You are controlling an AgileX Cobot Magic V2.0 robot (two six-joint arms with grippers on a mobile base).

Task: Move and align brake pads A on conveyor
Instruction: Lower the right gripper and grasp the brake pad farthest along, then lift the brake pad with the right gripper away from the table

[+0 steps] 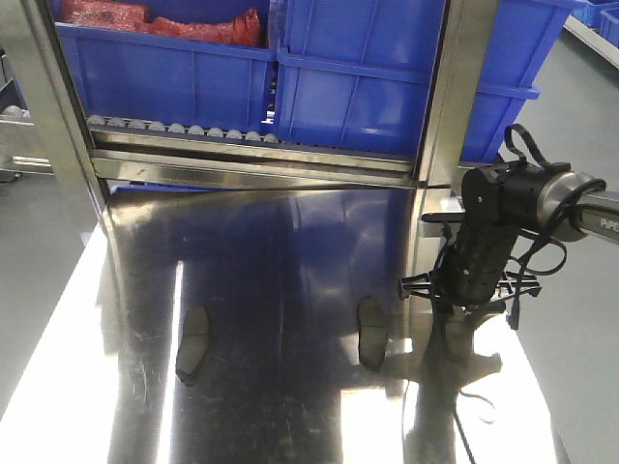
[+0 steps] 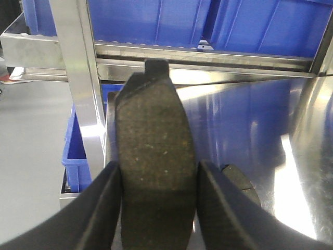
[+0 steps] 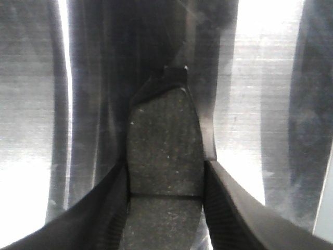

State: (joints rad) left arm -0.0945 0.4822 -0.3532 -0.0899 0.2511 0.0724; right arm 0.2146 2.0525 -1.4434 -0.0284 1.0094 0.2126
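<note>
Right claw [image 3: 165, 174]: fingers pressed on the right-held pad [image 3: 164, 133], gripped across its width. The pad's long axis runs straight out from the claw, tab end farthest. In the front view the claw points down, low over the steel table [image 1: 280, 242] at its right edge.

Left claw [image 2: 158, 172]: pinching the left-held pad [image 2: 153, 120] the same way, lengthwise, tab end out. This arm is not seen in the front view.

Outward on the table:
- Near loose pad [image 1: 371, 332] lies just to the left of the right claw, long axis running away from the robot.
- Far loose pad [image 1: 193, 340] lies well apart on the left side, roughly parallel to it.
- Loose pad by left claw [image 2: 240, 181] shows just past that claw's right finger. Which of the two it is, cannot tell.

The conveyor cannot be picked out for certain in any view, so its bearing from either claw cannot be told. Judgement: both held pads are already lengthwise in the grip, so aligning them depends on how each wrist is turned at set-down.
</note>
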